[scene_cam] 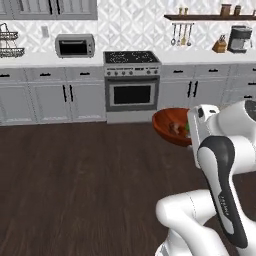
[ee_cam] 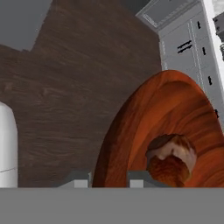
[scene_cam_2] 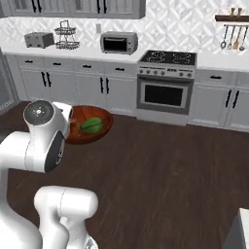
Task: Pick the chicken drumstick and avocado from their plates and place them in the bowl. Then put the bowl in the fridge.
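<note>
The reddish-brown bowl (scene_cam: 167, 131) hangs tilted in the air above the dark wood floor, in front of the stove. My gripper (ee_cam: 109, 180) is shut on its rim, one fingertip (ee_cam: 80, 180) outside the wall and the other inside. The chicken drumstick (ee_cam: 169, 159) lies in the bowl (ee_cam: 175, 109), paler end up. The green avocado (scene_cam_2: 91, 125) rests beside it in the bowl (scene_cam_2: 99, 132). In the left base view my white wrist covers the bowl's right side. The plates are out of view. A tall grey panelled front (scene_cam_2: 4, 82) at the left edge may be the fridge.
Grey base cabinets (scene_cam: 55, 97) and the stove with its oven (scene_cam: 132, 92) line the far wall. A toaster oven (scene_cam: 75, 46) and a wire rack (scene_cam_2: 66, 35) stand on the counter. Open wood floor (scene_cam_2: 165, 165) spreads around the base.
</note>
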{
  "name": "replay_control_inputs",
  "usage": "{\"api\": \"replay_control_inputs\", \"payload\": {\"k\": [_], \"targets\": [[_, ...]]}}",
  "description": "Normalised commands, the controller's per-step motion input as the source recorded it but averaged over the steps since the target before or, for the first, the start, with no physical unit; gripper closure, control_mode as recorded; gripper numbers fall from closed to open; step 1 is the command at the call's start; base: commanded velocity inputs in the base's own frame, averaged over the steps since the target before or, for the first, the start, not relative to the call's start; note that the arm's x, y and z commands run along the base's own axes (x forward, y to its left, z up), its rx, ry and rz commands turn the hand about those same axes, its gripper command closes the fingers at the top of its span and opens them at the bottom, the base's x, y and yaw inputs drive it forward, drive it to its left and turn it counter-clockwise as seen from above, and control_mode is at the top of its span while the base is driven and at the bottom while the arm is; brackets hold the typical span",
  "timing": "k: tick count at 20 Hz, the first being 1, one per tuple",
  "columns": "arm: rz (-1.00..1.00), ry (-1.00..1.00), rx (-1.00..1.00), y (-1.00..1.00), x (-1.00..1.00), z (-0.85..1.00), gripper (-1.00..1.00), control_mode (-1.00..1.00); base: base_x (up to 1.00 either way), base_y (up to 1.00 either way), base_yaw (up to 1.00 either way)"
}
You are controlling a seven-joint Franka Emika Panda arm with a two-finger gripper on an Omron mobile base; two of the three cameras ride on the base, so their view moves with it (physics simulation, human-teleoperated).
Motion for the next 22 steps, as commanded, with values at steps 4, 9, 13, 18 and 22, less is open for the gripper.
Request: {"api": "replay_control_inputs", "payload": {"k": [4,9,13,18,22], "targets": [[0.00,0.00,0.00,0.00,0.00,0.00,1.00,1.00,1.00,0.00,0.55],[0.00,0.00,0.00,0.00,0.00,0.00,1.00,1.00,1.00,0.00,0.58],[0.00,0.00,0.00,0.00,0.00,0.00,1.00,1.00,1.00,0.00,0.58],[0.00,0.00,0.00,0.00,0.00,0.00,1.00,1.00,1.00,0.00,0.62],[0.00,0.00,0.00,0.00,0.00,0.00,1.00,1.00,1.00,-0.05,0.70]]}}
